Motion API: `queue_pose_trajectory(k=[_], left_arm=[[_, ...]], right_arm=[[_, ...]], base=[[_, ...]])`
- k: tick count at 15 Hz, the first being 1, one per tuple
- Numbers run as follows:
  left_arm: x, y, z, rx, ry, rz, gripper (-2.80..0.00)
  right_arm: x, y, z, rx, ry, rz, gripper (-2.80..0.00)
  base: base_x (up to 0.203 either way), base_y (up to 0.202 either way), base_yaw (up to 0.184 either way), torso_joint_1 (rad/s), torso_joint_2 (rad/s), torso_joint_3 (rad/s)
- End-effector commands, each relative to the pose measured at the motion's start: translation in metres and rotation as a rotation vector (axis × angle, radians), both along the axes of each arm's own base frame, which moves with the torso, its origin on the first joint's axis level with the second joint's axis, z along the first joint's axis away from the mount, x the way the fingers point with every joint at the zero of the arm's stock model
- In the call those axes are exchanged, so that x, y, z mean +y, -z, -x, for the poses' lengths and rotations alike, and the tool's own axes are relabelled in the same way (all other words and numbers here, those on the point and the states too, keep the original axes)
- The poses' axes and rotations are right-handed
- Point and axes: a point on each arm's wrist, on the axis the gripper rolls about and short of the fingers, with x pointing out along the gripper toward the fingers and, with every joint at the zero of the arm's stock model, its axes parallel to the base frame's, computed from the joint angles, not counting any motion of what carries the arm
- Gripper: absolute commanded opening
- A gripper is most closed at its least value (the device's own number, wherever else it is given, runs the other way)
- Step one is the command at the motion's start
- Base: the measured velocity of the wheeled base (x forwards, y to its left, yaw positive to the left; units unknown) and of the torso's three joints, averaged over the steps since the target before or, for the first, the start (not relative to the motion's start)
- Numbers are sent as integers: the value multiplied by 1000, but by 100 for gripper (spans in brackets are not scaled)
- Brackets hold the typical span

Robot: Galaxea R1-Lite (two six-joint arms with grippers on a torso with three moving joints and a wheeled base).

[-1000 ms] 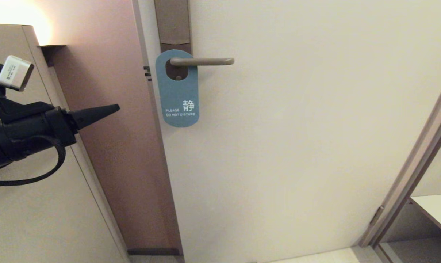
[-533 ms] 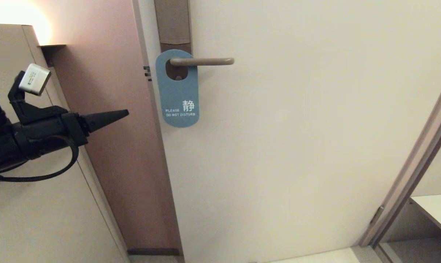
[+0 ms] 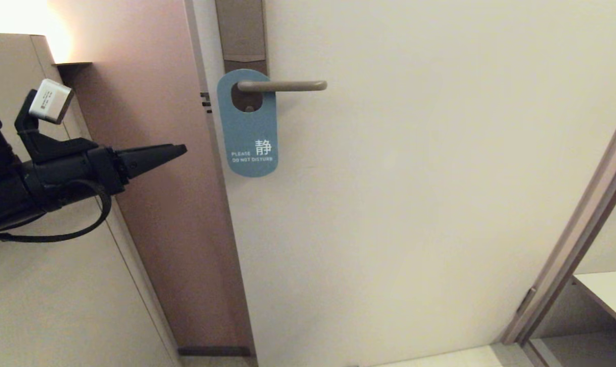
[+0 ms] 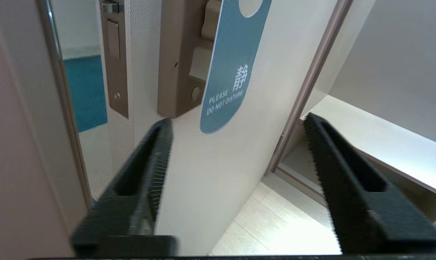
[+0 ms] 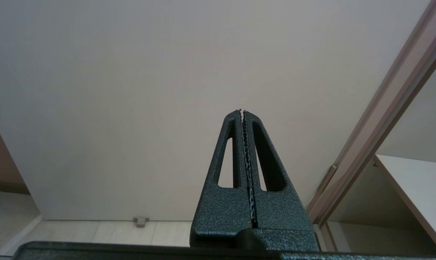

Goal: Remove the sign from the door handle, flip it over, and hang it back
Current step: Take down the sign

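Sign (image 3: 247, 133) hanging on the door handle (image 3: 282, 85), blue face outward, white "PLEASE DO NOT DISTURB" lettering near its rounded lower end. The lever passes through the oval hole at the sign's top and runs on to the right past the sign's edge; behind the hole I see the brown backplate (image 3: 241, 30) rising up the pale door (image 3: 415, 204).

Left gripper (image 3: 178, 150): I have it level at the left of the head view, tips pointing toward the door's edge, lower than the handle and apart from the sign, touching nothing. In the left wrist view its two black toothed fingers (image 4: 151, 169) stand wide apart and released, with the sign's lower end (image 4: 225, 90) between and beyond them, nothing in the grasp. The same view shows the door's latch edge (image 4: 115, 65) beside the backplate.

Right gripper (image 5: 242, 112): seen only in its own wrist view, fingers clenched tip to tip on nothing, facing the bare door low down, with floor tiles (image 5: 106, 227) beneath and a door frame (image 5: 384, 126) beside it.
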Motion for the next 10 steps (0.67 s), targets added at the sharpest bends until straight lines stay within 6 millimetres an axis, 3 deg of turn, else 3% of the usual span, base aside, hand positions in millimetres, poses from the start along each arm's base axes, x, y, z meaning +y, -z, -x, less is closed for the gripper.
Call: queue_pose_trajectory(k=[1,10], left_arm=[[0,1,-7,2,27,1,0],[-1,3,-50,-25,203,-6,0]], right_arm=[[0,0,0,1,-1,1,-280],[0,0,0,1,-1,1,-280]], base=[[0,0,0,0,0,0],[0,0,0,0,0,0]])
